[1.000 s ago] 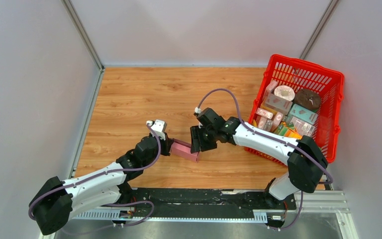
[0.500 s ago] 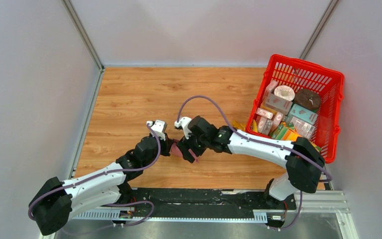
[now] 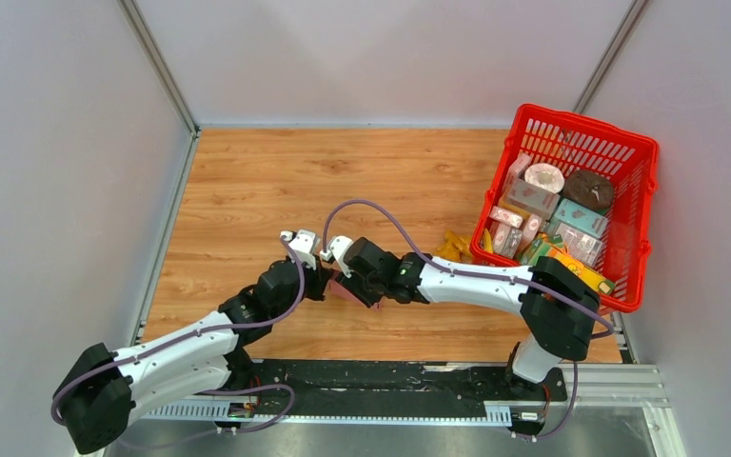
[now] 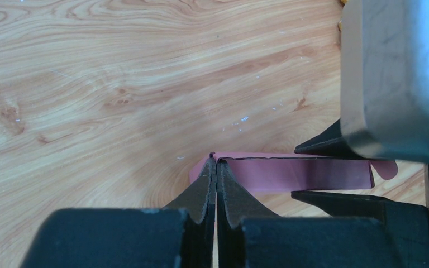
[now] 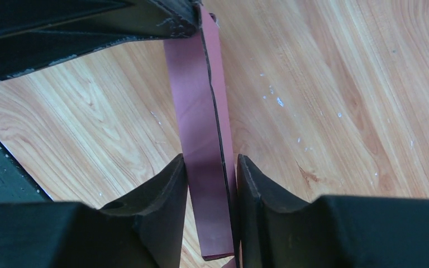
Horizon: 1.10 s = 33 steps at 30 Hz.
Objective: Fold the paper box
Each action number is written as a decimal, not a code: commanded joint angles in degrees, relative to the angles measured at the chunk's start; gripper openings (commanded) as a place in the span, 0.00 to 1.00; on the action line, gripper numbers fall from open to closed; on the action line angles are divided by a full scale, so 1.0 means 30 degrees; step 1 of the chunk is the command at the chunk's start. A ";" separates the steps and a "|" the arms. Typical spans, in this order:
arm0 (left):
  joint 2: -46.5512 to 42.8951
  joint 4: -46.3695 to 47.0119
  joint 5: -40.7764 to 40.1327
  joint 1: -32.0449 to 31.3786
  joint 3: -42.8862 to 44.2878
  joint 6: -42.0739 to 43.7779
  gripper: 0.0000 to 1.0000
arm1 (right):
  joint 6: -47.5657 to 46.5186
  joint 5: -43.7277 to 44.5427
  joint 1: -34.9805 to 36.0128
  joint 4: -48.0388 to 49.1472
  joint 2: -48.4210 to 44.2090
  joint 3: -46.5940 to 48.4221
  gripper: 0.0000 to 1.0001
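Left pincer (image 4: 216, 163) is fully shut, pinching the end edge of the paper box (image 4: 301, 174). The right pincer (image 5: 211, 164) is closed partway, gripping its flat faces further along. Box is edge-up over the near middle of the table (image 3: 276, 181), with bare wood open behind and to the left and the red basket (image 3: 590, 138) well apart on the right.

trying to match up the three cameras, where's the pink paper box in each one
Top external: the paper box is a pink sliver low centre, between the two gripper heads.
Left wrist: a pink strip right of centre, its end pinched by the left gripper.
Right wrist: a strip from top centre down between the right gripper fingers.
Shared landmark: the left gripper's pinch on the box's end.
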 commanded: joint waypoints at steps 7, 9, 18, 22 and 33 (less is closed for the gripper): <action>0.0417 -0.1733 0.0751 -0.0175 -0.0106 -0.0430 0.00 | -0.0699 0.0257 -0.0216 0.1708 0.0082 -0.0460 0.29; 0.0828 -0.1527 0.0283 -0.0175 -0.0106 -0.0196 0.00 | -0.0874 0.0315 -0.0274 0.1826 -0.0152 -0.0665 0.30; 0.1593 -0.1817 0.0018 -0.0175 -0.0281 0.0010 0.00 | -0.1225 -0.1091 -0.1649 0.2674 -0.1061 -0.1661 0.31; 0.1328 -0.2578 -0.0100 -0.0175 -0.0107 -0.0135 0.00 | -0.1256 -0.1413 -0.1944 0.2356 -0.0741 -0.1283 0.33; 0.2588 -0.2874 -0.0510 -0.0204 0.0714 -0.2391 0.00 | 0.4977 -0.0385 -0.2003 -0.3884 0.0347 0.2704 0.69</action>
